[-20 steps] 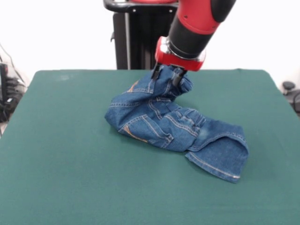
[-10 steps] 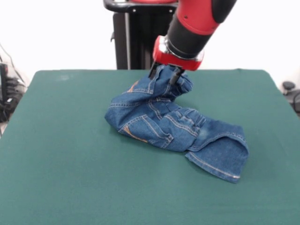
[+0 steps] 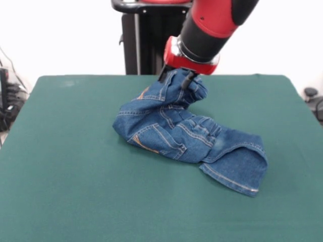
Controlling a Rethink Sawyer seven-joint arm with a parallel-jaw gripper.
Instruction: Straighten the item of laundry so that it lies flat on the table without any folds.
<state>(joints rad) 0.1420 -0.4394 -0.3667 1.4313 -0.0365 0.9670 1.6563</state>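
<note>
Arm slants down from above — gripper (image 3: 174, 79) is open at a raised bunch of the jeans (image 3: 189, 136).

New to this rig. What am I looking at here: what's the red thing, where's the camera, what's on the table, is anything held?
The red and black thing is a robot arm coming down from above. At its end is a tool, a pair of small fingers for pinching things. There is only one current picture, taken from a camera across the table that faces the robot. The table is covered in dark green cloth. On it lies a small pair of blue jeans, crumpled and folded over itself, not flat. The tool is open at a bunched part of the jeans at their far end, holding nothing; that part stands up off the table while the rest lies on the cloth.
</note>
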